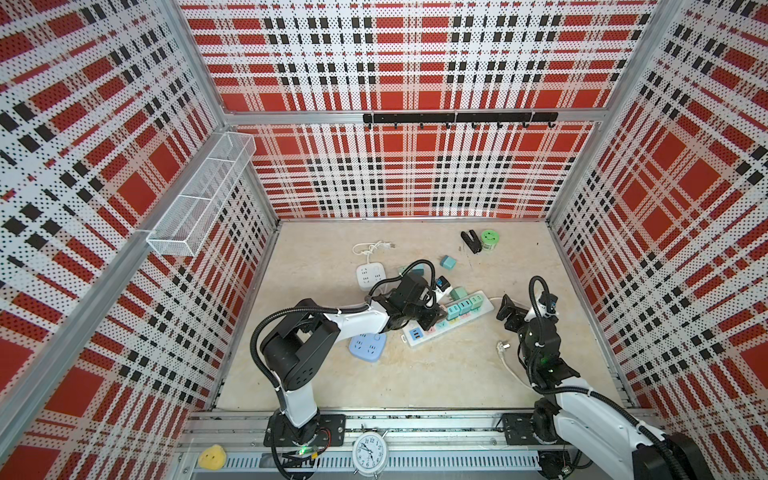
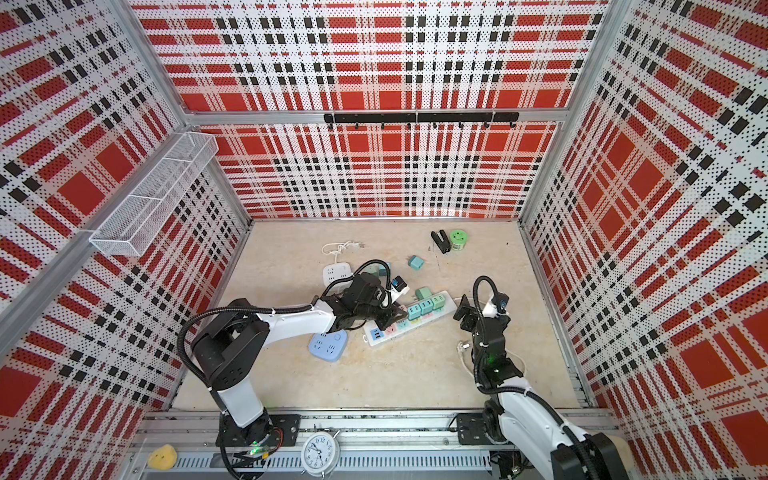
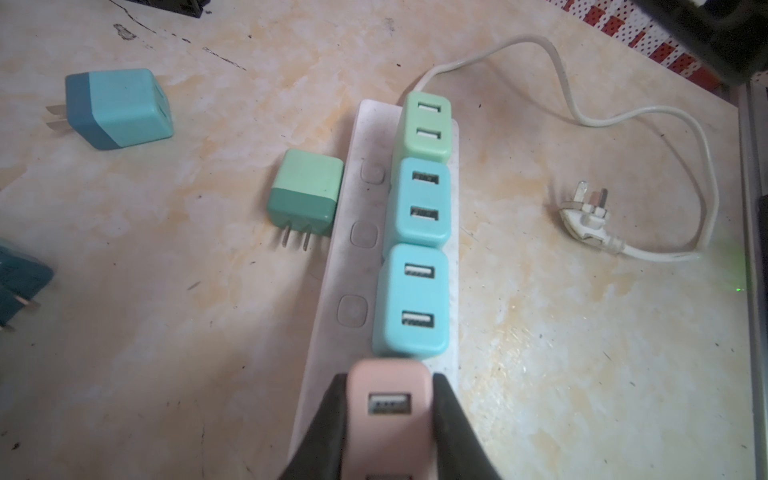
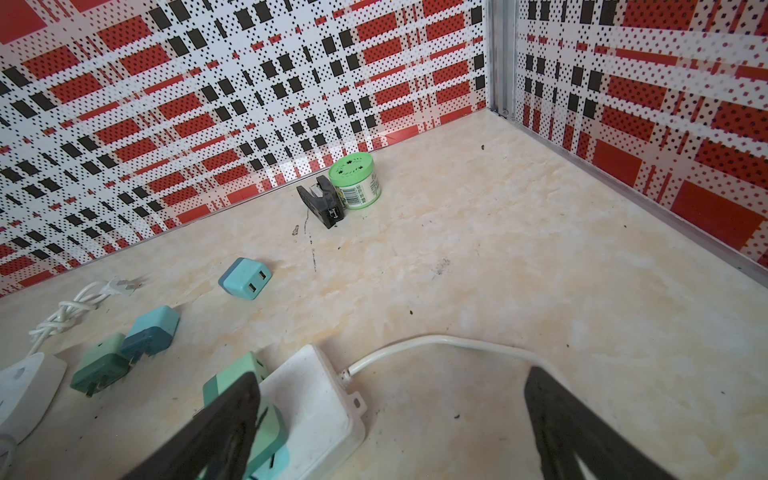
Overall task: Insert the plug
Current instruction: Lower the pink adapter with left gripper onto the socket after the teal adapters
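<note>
1. No brand name can be read anywhere. The green tin [image 4: 355, 174] by the far wall carries a barcode label whose print is too small to make out. The alarm clock [image 1: 370, 453] on the near rail has a numbered dial.
2. The left gripper [image 3: 388, 415] is clamped narrowly on a pink plug [image 3: 388, 382], with 1 black finger [image 3: 328, 419] on each side and a USB port showing on the plug's top face.
3. The pink plug stands over the white power strip [image 3: 345, 266] in the middle of the table, just beside the nearest of 3 seated plugs [image 3: 419, 203]. Whether its prongs are in a socket cannot be told.
4. The right gripper [image 4: 390, 376] is spread wide and holds nothing. It hovers just beside the strip's far-right end, where the white cord [image 4: 436, 343] leaves it.
</note>
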You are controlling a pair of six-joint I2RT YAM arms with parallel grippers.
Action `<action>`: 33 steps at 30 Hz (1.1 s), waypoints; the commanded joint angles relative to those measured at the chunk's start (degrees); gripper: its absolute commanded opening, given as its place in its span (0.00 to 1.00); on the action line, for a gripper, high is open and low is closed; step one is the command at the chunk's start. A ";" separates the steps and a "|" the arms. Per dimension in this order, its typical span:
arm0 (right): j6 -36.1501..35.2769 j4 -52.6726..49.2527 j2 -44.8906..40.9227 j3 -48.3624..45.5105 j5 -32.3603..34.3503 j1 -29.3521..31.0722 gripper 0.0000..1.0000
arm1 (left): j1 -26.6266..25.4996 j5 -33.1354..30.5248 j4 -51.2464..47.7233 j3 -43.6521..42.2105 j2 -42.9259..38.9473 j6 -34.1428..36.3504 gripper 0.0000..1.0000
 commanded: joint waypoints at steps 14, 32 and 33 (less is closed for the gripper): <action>0.71 2.28 2.43 2.31 0.35 -0.15 1.00 | -0.77 -3.93 -1.00 1.20 2.37 1.35 0.00; 0.23 2.81 3.13 2.46 0.17 -0.10 1.00 | -4.08 -12.73 14.44 -5.80 4.08 -1.16 0.00; 0.26 2.78 3.09 2.50 0.14 -0.16 1.00 | -4.59 -13.61 14.43 -5.73 3.98 -0.61 0.00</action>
